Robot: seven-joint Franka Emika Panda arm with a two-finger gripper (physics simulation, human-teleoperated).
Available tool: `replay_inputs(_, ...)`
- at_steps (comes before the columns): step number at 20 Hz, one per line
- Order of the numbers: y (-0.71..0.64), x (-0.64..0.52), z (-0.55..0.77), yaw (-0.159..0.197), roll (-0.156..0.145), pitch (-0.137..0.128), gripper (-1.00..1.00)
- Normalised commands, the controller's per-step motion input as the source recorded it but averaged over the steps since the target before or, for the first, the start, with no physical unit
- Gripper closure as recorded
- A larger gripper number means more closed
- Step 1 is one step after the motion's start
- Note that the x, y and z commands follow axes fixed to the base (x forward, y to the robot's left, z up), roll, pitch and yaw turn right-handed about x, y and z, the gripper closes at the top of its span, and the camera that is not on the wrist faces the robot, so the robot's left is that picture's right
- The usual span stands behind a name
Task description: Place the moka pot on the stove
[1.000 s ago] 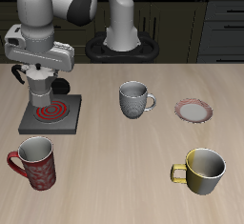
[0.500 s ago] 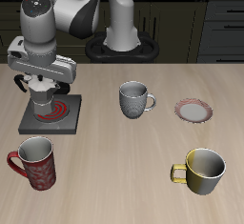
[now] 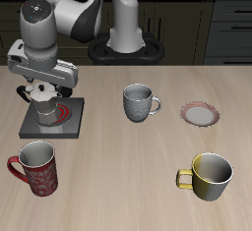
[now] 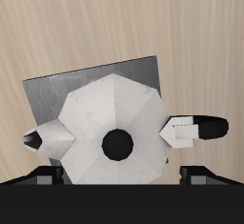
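Note:
The silver faceted moka pot hangs upright in my gripper, which is shut on its upper part. It is directly over the stove, a dark grey square plate with red coil rings, at or just above the surface; I cannot tell if they touch. In the wrist view the pot's octagonal lid with its black knob fills the middle, its black handle sticks out sideways, and the stove's grey plate lies beneath. The gripper straddles the pot.
A red patterned mug stands in front of the stove near the table's front edge. A grey patterned mug stands mid-table, a small pink-rimmed plate to its right, and a yellow mug near the front edge.
My gripper has come down with the moka pot, from well above the stove to right at its surface. Nothing else has moved.

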Motion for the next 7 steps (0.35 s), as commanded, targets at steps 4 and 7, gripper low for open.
replay_inputs(4,-0.02,-0.02,-0.01,-0.001,0.004,0.008,-1.00)
replay_inputs(7,0.04,-0.10,0.09,-0.011,0.002,-0.010,-1.00)
